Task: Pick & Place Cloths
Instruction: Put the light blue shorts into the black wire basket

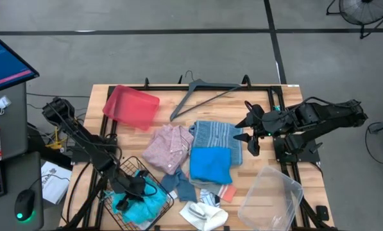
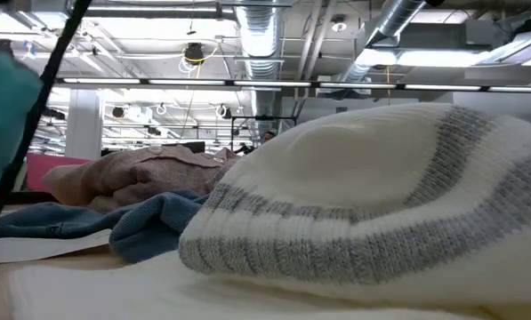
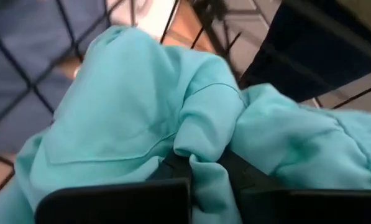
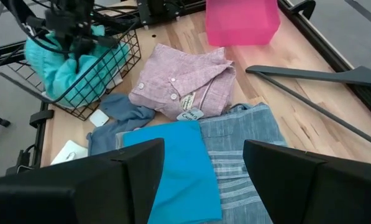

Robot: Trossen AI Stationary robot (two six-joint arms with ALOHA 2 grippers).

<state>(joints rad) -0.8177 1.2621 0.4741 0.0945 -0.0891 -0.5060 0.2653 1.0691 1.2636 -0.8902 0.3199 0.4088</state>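
My left gripper [image 1: 132, 189] reaches down into a black wire basket [image 1: 117, 168] at the table's near left and is shut on the turquoise cloth [image 1: 140, 204]. My right gripper [image 1: 247, 133] hovers open at the right edge of the blue-grey striped cloth [image 1: 217, 135], touching nothing. A bright blue cloth [image 1: 210, 164] lies on the striped one's near part. The pale pink checked shirt [image 1: 169, 147] lies flat left of them. A dark blue-grey cloth [image 1: 180, 184], a white sock and a coral cloth lie near the near edge. My left gripper pinches a bunched fold [image 3: 201, 165] of the turquoise cloth between its two fingers [image 3: 117, 202], coming from above and pointing down into the basket. Several layers bulge around the fingers. The cloth lies slack inside the basket, against its wires.
A red tray [image 1: 131, 106] and a grey hanger [image 1: 204, 96] lie at the far side. A clear plastic bin [image 1: 271, 199] stands at the near right corner. In the low view a white sock with grey stripes [image 2: 381, 196] fills the foreground.
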